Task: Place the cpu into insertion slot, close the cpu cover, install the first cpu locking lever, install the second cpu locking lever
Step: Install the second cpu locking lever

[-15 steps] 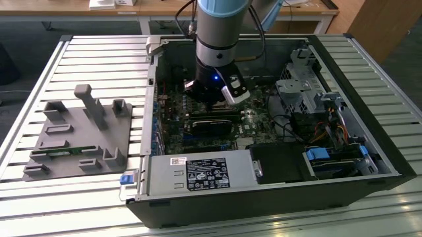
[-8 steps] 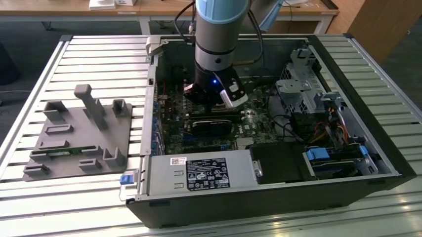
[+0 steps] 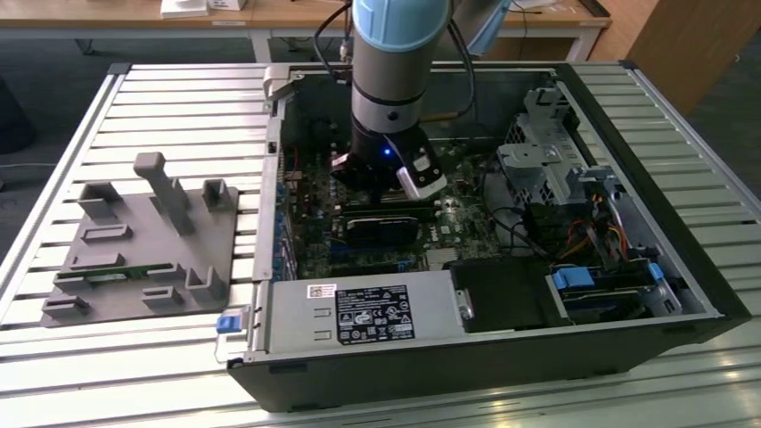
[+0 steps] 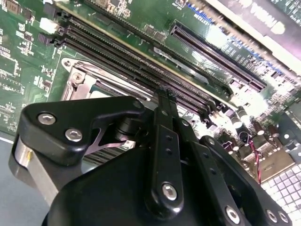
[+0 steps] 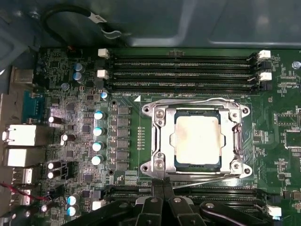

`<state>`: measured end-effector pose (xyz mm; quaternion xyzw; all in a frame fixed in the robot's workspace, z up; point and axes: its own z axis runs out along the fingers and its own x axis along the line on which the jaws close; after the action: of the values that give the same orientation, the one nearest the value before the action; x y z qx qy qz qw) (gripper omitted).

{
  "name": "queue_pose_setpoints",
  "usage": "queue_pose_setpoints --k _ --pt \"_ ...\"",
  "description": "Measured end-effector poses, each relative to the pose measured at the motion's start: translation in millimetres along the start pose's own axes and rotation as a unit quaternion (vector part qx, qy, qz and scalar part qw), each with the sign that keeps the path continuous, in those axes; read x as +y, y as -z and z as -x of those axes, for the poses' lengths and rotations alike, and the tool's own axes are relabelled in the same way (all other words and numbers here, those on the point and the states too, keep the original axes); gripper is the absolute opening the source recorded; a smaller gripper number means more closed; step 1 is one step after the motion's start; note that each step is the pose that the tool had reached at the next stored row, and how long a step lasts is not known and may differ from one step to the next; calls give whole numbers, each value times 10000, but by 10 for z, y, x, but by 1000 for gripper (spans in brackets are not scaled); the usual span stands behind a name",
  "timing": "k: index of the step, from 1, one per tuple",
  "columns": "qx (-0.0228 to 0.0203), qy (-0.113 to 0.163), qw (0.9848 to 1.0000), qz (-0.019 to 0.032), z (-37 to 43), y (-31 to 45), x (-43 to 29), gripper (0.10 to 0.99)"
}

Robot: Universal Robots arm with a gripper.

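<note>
While seemingly pressed together and empty, gripper beside closed cpu cover over seated cpu.

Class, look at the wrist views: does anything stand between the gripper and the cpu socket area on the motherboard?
Nothing visible does. In the first wrist view the cpu already lies in the insertion slot with the cpu cover framing it, and the gripper sits right at the cover's edge with only bare board between them.
</note>
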<state>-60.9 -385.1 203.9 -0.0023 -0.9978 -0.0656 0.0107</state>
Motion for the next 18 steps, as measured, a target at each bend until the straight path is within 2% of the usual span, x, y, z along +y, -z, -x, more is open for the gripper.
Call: queue_pose_setpoints --k 5,12,18 --pt "-45 41 10000 57 -28 1 -27 122" --pt "-152 95 9998 127 -89 -9 -34 122" --pt "-197 133 9995 194 -129 -33 -37 122"
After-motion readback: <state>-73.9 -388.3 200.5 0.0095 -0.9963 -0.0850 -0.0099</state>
